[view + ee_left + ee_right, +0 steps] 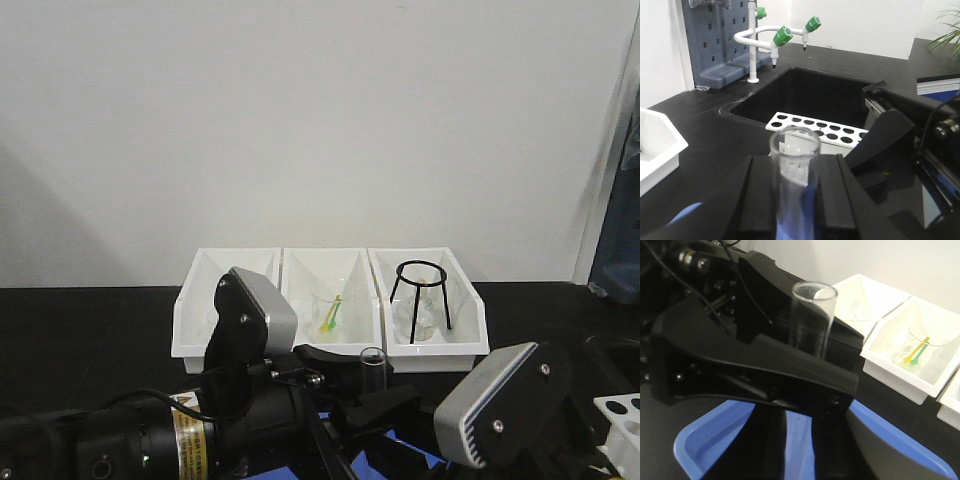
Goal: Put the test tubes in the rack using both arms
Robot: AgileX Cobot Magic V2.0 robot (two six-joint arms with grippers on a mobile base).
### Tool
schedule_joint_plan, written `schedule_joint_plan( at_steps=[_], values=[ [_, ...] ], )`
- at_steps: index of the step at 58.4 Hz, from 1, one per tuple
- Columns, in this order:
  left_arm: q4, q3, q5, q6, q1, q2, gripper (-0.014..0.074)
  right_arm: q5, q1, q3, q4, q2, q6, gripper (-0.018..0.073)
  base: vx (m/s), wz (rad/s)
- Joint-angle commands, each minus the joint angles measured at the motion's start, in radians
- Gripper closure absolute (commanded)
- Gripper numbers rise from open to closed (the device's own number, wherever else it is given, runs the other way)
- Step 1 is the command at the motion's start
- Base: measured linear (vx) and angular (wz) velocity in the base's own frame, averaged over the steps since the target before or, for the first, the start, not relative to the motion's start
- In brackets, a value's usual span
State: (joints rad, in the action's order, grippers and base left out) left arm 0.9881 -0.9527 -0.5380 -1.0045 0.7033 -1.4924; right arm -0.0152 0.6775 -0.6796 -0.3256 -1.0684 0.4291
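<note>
A clear test tube point(795, 170) stands upright between the black fingers of my left gripper point(796, 167), which is shut on it. It also shows in the front view point(373, 366) and the right wrist view point(812, 320), rim up, above the blue tray. The white rack point(790, 120) lies behind it at the sink's edge and at the far right of the front view point(622, 415). My right gripper point(800, 425) reaches in under the left gripper. Its fingers show a narrow gap, and their tips are hidden behind the left gripper.
Three white slanted bins point(330, 262) stand at the back; the middle one holds a beaker with a green-yellow stick point(330, 315), the right one a black tripod stand point(420, 290). A blue tray point(705, 440) lies below the grippers. A black sink point(810, 95) with a white tap point(775, 37) is beyond the rack.
</note>
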Motion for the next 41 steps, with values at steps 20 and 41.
schedule_joint_plan(
  at_steps=[20, 41],
  values=[
    [-0.085, -0.036, -0.101, 0.055, 0.004, 0.034, 0.0617, 0.117, -0.001, -0.035, -0.068, 0.016, 0.003, 0.0063, 0.00, 0.00],
    [-0.092, -0.036, -0.159, 0.045, 0.004, 0.034, 0.0617, 0.132, -0.001, -0.035, -0.076, 0.016, 0.003, 0.0050, 0.00, 0.00]
  ],
)
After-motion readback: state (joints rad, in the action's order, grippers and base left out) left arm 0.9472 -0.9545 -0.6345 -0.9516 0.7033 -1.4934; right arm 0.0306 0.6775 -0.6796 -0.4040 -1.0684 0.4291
